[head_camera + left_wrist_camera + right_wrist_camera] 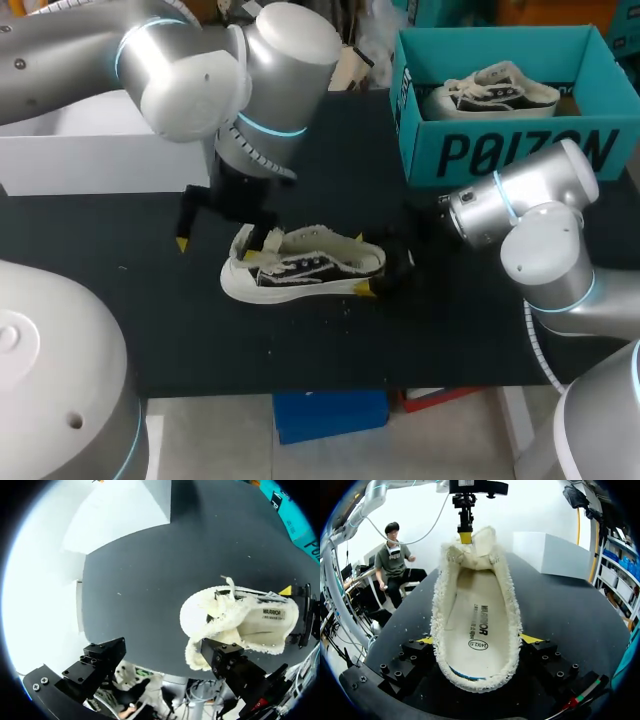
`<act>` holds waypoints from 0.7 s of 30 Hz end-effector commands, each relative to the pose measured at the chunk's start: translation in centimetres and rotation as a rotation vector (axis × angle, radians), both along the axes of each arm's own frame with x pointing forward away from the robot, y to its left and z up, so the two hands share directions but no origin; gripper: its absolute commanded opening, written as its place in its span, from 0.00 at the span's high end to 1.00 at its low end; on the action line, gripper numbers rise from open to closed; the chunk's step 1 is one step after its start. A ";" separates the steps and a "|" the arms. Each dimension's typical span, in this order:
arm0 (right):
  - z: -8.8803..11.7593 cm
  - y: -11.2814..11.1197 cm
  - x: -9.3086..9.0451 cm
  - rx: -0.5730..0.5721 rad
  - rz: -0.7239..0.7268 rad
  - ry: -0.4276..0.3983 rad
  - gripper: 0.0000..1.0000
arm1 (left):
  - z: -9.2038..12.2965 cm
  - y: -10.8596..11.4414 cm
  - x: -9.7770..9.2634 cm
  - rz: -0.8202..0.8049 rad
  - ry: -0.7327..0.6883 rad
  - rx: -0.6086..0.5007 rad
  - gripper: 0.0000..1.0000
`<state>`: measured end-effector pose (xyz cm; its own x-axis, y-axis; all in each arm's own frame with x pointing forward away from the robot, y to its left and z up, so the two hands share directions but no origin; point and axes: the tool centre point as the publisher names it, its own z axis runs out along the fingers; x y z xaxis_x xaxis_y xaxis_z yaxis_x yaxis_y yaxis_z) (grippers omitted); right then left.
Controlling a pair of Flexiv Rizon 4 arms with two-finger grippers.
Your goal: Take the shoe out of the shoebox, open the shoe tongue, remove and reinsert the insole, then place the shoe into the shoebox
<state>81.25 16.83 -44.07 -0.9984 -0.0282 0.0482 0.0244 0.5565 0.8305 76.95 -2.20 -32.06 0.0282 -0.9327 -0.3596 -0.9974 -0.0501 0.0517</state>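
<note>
On the black counter (200, 330), just in front of the teal shoebox (500, 150), the right claw (477, 640) clamps the heel of a frayed canvas shoe (310, 265).

From the head view that claw is mostly hidden behind the shoe and its own wrist. The right wrist view shows yellow tips pressed to both sides of the shoe, the insole (477, 625) lying inside, and one tip of the left claw (227, 242) at the tongue (481, 541). The left wrist view cuts off its own yellow tips; its black fingers (100, 662) stand spread wide, released, one against the shoe's rim. The left arm bends down from the far left; the right lies low. A second shoe (490, 90) sits in the shoebox.
</note>
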 end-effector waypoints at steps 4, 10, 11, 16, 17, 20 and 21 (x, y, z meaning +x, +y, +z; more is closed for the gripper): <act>-0.5 0.1 0.0 -0.002 -0.001 0.002 1.00 | 6.3 -1.4 0.2 -0.711 -0.029 -0.376 0.05; -0.5 0.1 0.0 -0.002 -0.001 0.002 1.00 | 8.0 -4.2 1.7 -1.241 0.197 -0.560 1.00; -0.5 0.1 0.0 -0.002 -0.001 0.002 1.00 | 8.3 -4.7 1.9 -1.273 0.216 -0.565 1.00; -0.5 0.1 0.0 -0.002 -0.001 0.002 1.00 | 8.0 -7.5 2.7 -1.420 0.301 -0.606 1.00; -0.5 0.1 0.0 -0.002 -0.001 0.002 1.00 | 7.8 -8.0 3.0 -1.441 0.317 -0.637 1.00; -0.5 0.1 0.0 -0.002 -0.001 0.002 1.00 | 7.8 -8.3 3.4 -1.506 0.348 -0.716 1.00; -0.5 0.1 0.0 -0.002 -0.001 0.002 1.00 | 7.8 -8.3 3.4 -1.533 0.359 -0.728 1.00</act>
<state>81.25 16.83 -44.08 -0.9984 -0.0281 0.0483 0.0245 0.5566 0.8304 79.40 -10.39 -23.71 -0.5794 -0.8132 -0.0550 -0.8145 0.5801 0.0043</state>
